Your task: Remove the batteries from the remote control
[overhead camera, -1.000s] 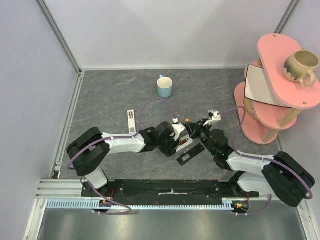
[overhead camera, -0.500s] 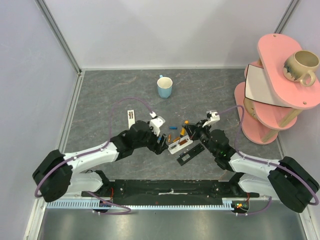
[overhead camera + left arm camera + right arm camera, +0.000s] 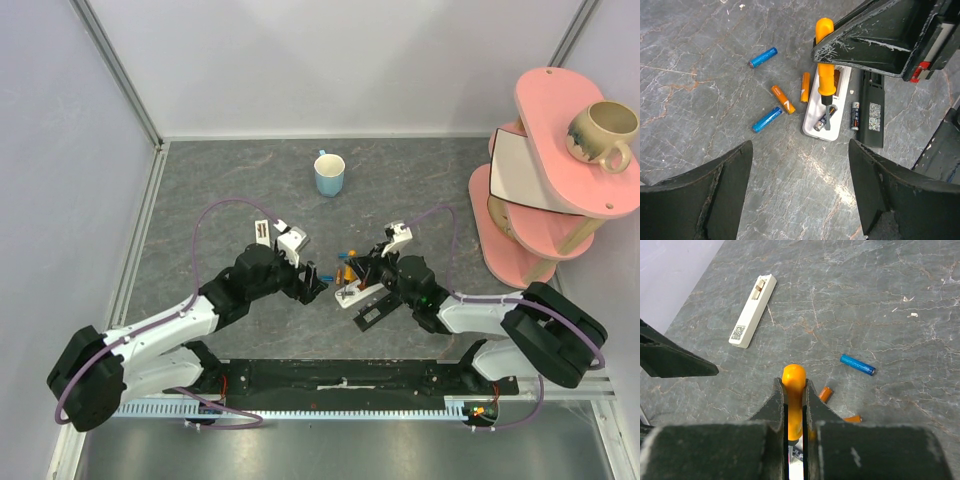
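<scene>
Left claw [image 3: 800, 150] is spread wide with nothing between its fingers, hovering over the table [image 3: 200, 190]. Right claw [image 3: 794, 389] is clamped on an orange-handled tool [image 3: 824, 55], whose tip sits in the open bay of the white remote [image 3: 815, 117].

One dark battery [image 3: 826, 120] lies in that bay. Four batteries lie loose just left of the remote: two blue [image 3: 763, 57] [image 3: 767, 119] and two orange [image 3: 783, 99] [image 3: 805, 87]. Another dark battery [image 3: 855, 115] lies between the white remote and a black remote [image 3: 873, 107].

A second white remote [image 3: 752, 311] lies well apart, beyond the left claw. A blue mug [image 3: 329, 174] stands farther back.
</scene>
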